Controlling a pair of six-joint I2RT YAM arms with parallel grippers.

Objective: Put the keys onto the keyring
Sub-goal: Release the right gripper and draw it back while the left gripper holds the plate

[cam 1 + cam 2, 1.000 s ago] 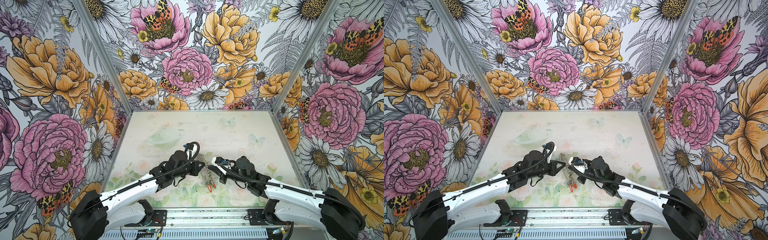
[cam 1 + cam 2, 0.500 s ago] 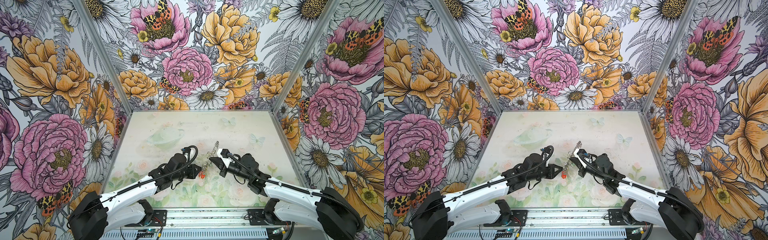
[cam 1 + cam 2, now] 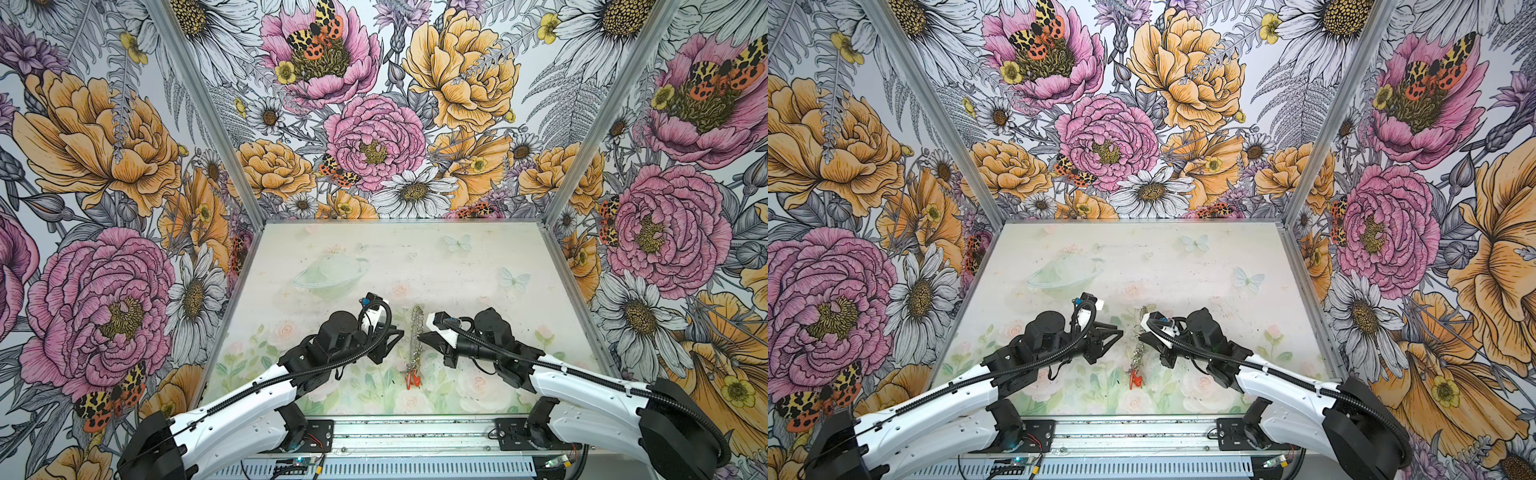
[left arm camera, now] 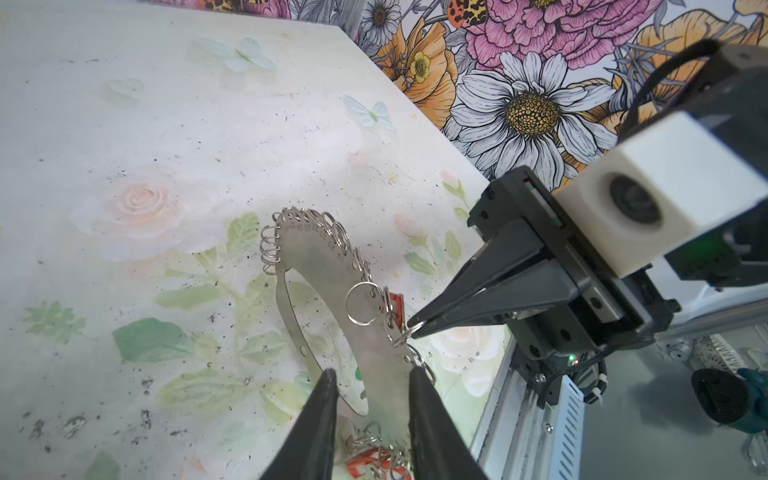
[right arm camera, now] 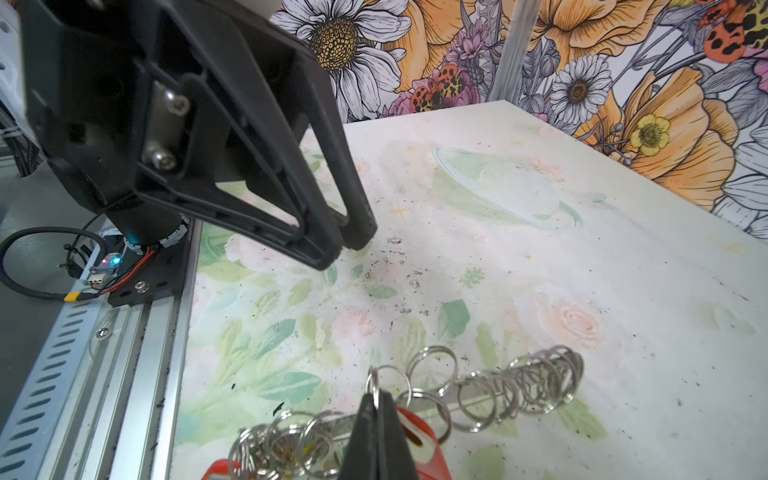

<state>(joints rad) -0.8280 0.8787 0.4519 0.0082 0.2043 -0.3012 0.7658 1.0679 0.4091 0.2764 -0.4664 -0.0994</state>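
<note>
The right gripper (image 4: 411, 329) is closed tight. Its two tips pinch one small wire ring (image 4: 402, 337) on the fringed outer edge of the keyring (image 4: 328, 270). The crescent band hangs from that pinch, held on edge above the table (image 4: 166, 145) and curving away to the side of the tips. Whether its far end touches the table I cannot tell. In both top views the keyring shows as a thin strip right at the right gripper's tips, running past them both ways.

The left gripper (image 4: 370, 376) stands partly open and grips nothing. In its own wrist view the band's lower end shows through the gap between its fingers (image 4: 320, 419), just ahead of the tips. In a top view the left gripper (image 3: 399, 335) points at the keyring from the side opposite the right gripper, near it, with a sliver of table between them.

A red tag (image 5: 419, 434) with a white label sits on the rings just beside the right gripper's closed fingers. In a top view red (image 3: 412, 380) dangles at the strip's end, clear of both grippers.
</note>
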